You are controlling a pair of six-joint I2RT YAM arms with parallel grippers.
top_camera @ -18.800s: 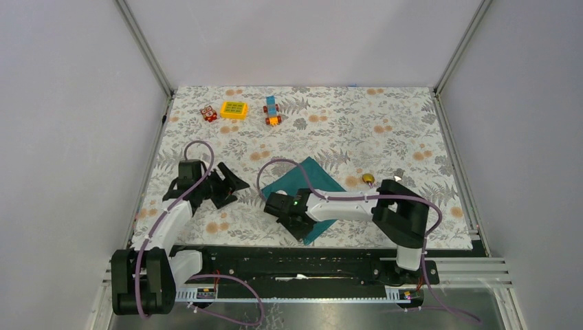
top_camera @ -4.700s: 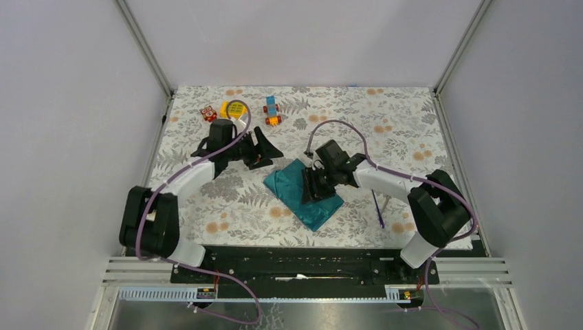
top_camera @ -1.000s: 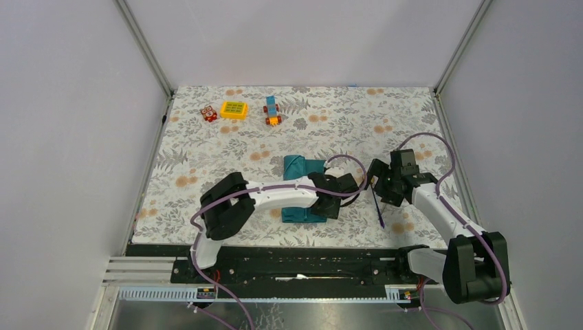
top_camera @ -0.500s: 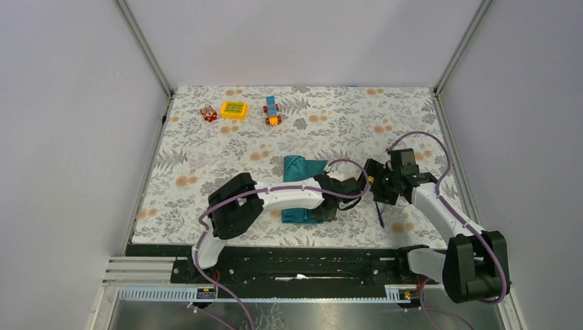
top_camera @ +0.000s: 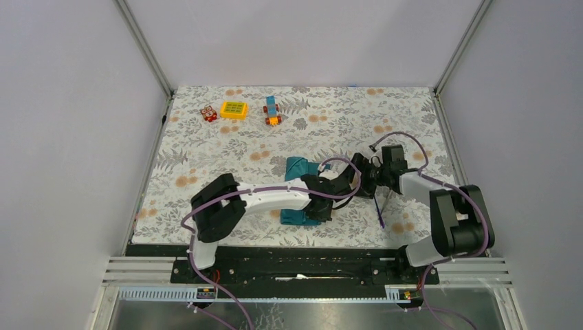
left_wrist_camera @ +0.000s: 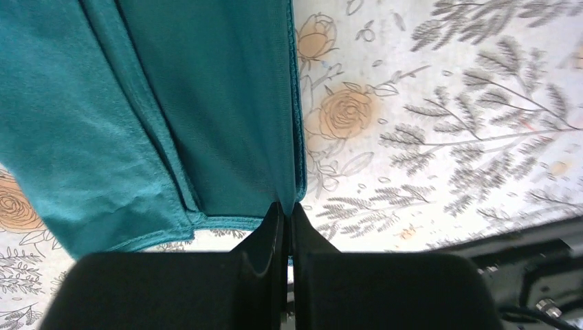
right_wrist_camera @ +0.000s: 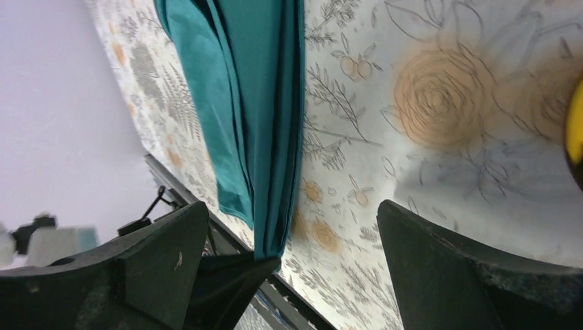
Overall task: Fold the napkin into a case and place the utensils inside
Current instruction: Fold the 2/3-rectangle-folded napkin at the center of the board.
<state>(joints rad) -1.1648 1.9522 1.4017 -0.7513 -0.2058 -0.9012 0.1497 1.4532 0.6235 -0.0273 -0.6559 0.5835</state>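
napkin [top_camera: 295,167]: folded strip mid-table, long axis far-to-near
left gripper [left_wrist_camera: 287,210]: pinched shut on napkin's near-right corner
right gripper [right_wrist_camera: 292,230]: wide open, empty, just right of napkin, nearer spoon [top_camera: 379,213]

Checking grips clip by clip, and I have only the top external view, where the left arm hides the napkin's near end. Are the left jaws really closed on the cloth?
Observer: Yes. The left wrist view shows the left jaws shut on the napkin, pinching its hemmed corner.
Operator: And the right jaws?
Observer: Wide open in the right wrist view, holding nothing.
Operator: Any cutlery there?
Observer: Only a yellow-gold shape cut off at that view's right edge; cannot tell what it is.
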